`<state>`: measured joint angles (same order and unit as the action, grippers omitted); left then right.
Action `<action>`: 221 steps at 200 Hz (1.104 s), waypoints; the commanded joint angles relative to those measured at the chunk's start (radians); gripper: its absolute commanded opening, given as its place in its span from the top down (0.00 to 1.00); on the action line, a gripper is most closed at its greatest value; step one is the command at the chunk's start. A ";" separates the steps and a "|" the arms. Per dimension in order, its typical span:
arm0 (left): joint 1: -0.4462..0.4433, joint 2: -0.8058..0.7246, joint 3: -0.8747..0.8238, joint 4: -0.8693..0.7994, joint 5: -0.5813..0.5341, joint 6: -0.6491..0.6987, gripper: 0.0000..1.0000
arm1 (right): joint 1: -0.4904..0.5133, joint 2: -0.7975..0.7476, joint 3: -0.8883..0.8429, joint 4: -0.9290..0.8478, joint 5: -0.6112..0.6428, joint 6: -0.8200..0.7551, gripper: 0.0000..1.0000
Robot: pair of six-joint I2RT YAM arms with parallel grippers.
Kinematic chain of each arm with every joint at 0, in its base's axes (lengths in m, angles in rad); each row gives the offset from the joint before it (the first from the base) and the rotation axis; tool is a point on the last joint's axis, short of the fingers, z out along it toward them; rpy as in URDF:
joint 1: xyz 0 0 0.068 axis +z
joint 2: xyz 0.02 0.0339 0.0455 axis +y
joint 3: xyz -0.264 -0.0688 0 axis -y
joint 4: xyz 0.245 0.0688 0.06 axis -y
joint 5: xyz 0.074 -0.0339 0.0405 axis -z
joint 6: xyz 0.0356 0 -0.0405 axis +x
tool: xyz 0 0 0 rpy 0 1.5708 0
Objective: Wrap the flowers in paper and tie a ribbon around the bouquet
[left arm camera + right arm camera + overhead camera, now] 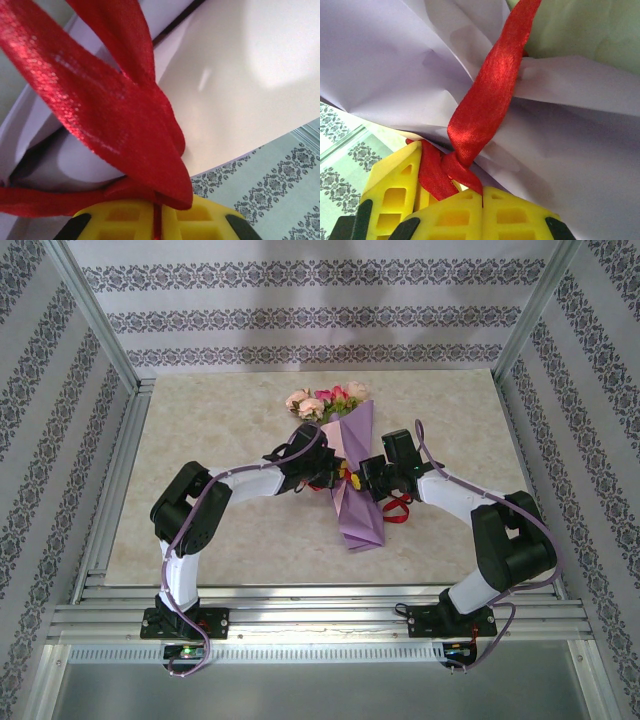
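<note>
The bouquet lies in the middle of the table, its pink and magenta flowers [328, 400] pointing away and the purple paper [357, 510] cone narrowing toward me. Both grippers meet over the cone's middle. My left gripper [330, 478] comes in from the left and my right gripper [357, 483] from the right. In the left wrist view, the yellow jaws of the left gripper [157, 215] are shut on a strand of the red ribbon [115, 110]. The right gripper [482, 200] is shut on the ribbon [490, 95], which crosses the creased lilac paper [395, 65]. A yellow finger [390, 192] of the left gripper sits close beside it.
A loose loop of ribbon [398, 508] trails on the beige tabletop [224, 543] right of the cone. Patterned walls and aluminium frame posts [95, 315] enclose the table. Rails run along the near edge by the arm bases.
</note>
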<state>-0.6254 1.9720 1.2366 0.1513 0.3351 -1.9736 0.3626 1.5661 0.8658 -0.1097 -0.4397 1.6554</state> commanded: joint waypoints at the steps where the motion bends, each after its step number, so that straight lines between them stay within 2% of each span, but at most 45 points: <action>1: 0.007 -0.048 -0.030 0.087 -0.022 -0.018 0.91 | 0.007 0.014 -0.015 0.016 -0.017 0.019 1.00; 22: 0.006 -0.056 -0.049 0.114 -0.018 -0.017 0.92 | 0.009 0.022 -0.010 0.020 -0.017 0.019 1.00; 43: 0.004 -0.064 -0.074 0.165 -0.032 -0.012 1.00 | 0.011 0.027 -0.010 0.019 -0.020 0.019 1.00; 95: 0.000 -0.058 -0.152 0.406 -0.055 -0.007 1.00 | 0.009 0.042 -0.012 0.035 -0.021 0.021 1.00; 143: -0.004 -0.051 -0.198 0.477 -0.039 -0.022 1.00 | 0.010 0.049 -0.023 0.074 -0.027 0.034 1.00; 157: -0.005 -0.047 -0.205 0.478 -0.025 -0.030 0.83 | 0.009 0.045 -0.025 0.075 -0.024 0.036 1.00; 173: -0.007 -0.061 -0.217 0.449 -0.018 -0.028 0.70 | 0.009 0.042 -0.027 0.076 -0.024 0.035 1.00; 221: -0.005 -0.157 -0.242 0.314 0.000 0.020 0.61 | 0.010 0.052 -0.028 0.081 -0.039 0.015 1.00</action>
<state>-0.6273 1.8908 0.9947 0.5369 0.3138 -1.9869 0.3626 1.6032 0.8539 -0.0391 -0.4622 1.6772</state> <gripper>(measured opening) 0.375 0.056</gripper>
